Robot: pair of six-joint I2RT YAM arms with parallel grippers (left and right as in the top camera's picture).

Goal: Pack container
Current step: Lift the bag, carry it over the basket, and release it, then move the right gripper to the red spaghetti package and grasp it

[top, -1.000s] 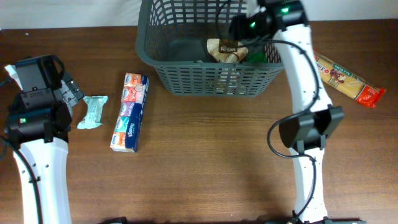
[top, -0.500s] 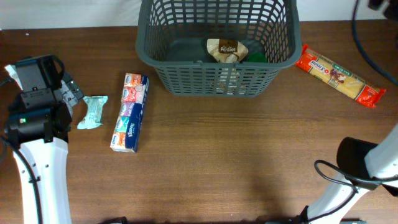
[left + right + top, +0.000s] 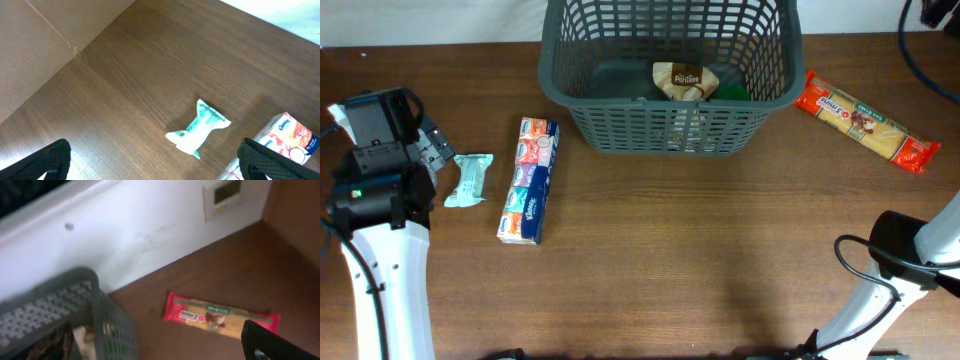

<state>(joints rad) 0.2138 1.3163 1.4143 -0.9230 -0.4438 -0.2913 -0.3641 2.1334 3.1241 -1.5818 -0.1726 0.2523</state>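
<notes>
Progress: part done, by my judgement. Two items lie inside the container (image 3: 665,102) and three packets are outside it on the table (image 3: 670,260).
Container: stands upright at the far edge of the table with its open top uncovered.
Packed: a brown packet (image 3: 683,80) lies on the container's base towards its near wall. A green item (image 3: 732,91) is just beside it, largely hidden behind the lattice.
Outstanding: the tissue pack (image 3: 529,180) lies near the container, off its near-left corner. The mint wrapper (image 3: 470,180) is further left of the container, just beyond the tissues. The pasta packet (image 3: 865,118) is just right of the container, slanting away from its rim.
Left gripper (image 3: 160,165): fingers spread wide with nothing between them. It is well to the left of the container, above the mint wrapper.
Right gripper (image 3: 160,347): fingers apart and empty. It is raised to the right of the container, looking down on the pasta packet.
Obstructions: none seen around the container. All three packets lie flat and separate, so low pinch grips look necessary.
Surroundings: white wall with a wall plate (image 3: 224,194) behind the container.
</notes>
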